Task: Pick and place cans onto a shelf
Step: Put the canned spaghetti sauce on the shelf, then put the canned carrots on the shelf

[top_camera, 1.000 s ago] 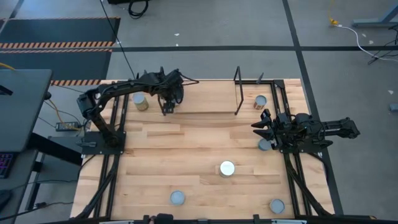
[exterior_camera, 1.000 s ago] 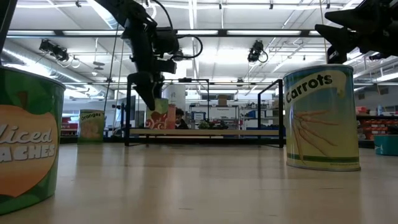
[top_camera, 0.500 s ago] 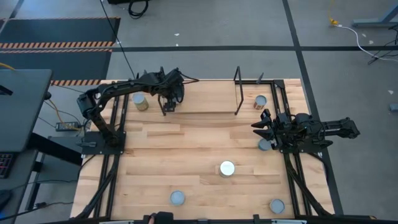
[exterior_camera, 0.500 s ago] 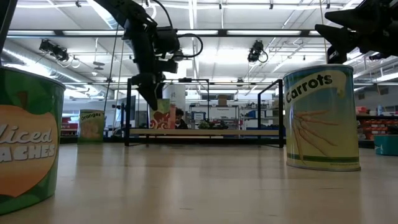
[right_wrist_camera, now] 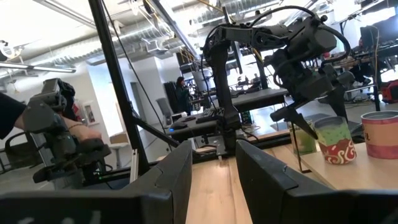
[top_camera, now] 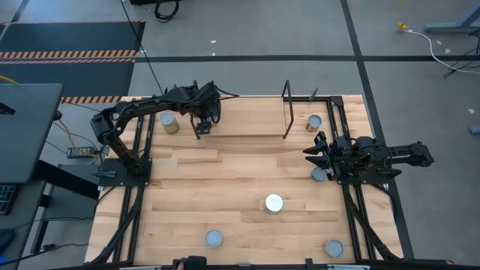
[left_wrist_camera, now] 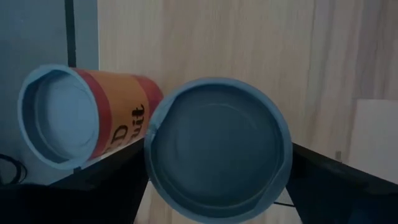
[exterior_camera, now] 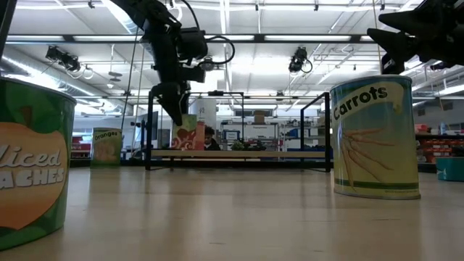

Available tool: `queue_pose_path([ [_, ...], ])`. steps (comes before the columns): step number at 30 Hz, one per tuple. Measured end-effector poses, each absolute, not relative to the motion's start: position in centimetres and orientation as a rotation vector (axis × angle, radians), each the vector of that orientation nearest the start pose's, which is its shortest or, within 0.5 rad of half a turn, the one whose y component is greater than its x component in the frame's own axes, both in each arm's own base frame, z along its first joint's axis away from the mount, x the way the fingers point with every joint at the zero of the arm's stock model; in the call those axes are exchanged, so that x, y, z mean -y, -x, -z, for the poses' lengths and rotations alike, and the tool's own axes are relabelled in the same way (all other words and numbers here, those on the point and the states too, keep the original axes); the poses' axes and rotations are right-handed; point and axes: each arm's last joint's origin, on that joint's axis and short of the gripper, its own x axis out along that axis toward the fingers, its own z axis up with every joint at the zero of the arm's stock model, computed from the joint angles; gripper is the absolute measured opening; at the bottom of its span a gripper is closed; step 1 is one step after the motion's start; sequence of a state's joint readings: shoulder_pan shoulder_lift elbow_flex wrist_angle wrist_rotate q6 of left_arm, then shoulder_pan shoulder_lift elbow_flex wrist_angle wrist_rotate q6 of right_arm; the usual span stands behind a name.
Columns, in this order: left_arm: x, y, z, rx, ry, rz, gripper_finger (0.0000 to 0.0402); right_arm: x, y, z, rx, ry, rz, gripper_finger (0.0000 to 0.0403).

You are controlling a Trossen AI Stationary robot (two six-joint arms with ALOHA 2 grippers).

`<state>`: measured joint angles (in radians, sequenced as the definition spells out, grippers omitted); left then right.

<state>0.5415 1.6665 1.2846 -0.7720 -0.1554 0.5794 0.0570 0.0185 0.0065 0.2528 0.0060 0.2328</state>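
Note:
My left gripper (top_camera: 201, 124) hangs open over the left end of the shelf (exterior_camera: 254, 154), fingers pointing down. They stand on either side of the top of an upright can with a red and green label (exterior_camera: 188, 135), whose silvery top (left_wrist_camera: 217, 152) fills the left wrist view. An orange-red can (left_wrist_camera: 81, 118) stands right beside it on the shelf. My right gripper (top_camera: 311, 152) is open and empty at the table's right edge, above a can (top_camera: 320, 175). Several other cans stand upright on the tabletop.
A yellowish can (top_camera: 170, 122) stands left of the shelf and another can (top_camera: 313, 121) right of it. More cans (top_camera: 274, 202) (top_camera: 214, 238) (top_camera: 334, 247) stand toward the near edge. Black rod uprights (top_camera: 286, 112) flank the shelf. A person (right_wrist_camera: 37, 134) shows beyond the table.
My left gripper has risen a little over the red and green can, its fingers still apart. The can stays upright on the shelf.

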Motion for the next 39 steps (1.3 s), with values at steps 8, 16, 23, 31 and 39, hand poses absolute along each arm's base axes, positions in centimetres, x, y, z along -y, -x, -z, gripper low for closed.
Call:
queue_pose_path([
  [8, -17.9, -28.3, -24.3, -1.247, -0.203, -0.272, 0.0343, -0.5, -9.6, -18.8, 0.233, -0.239, -0.078, 0.0133],
  [16, -17.9, -28.3, -24.3, -1.246, -0.188, -0.279, 0.0354, -0.5, -9.6, -18.8, 0.234, -0.239, -0.078, 0.0133],
  [23, -17.8, -28.1, -24.7, -1.249, -0.231, -0.293, 0.0354, -0.5, -9.6, -18.8, 0.233, -0.239, -0.078, 0.0133],
  [31, -17.2, -28.0, -25.7, -1.216, -0.239, -0.296, 0.0354, -0.5, -9.6, -18.8, 0.233, -0.239, -0.078, 0.0133],
  [39, -13.9, -26.6, -29.7, -1.079, -0.184, -0.308, 0.0354, -0.5, -9.6, -18.8, 0.233, -0.239, -0.078, 0.0133],
])
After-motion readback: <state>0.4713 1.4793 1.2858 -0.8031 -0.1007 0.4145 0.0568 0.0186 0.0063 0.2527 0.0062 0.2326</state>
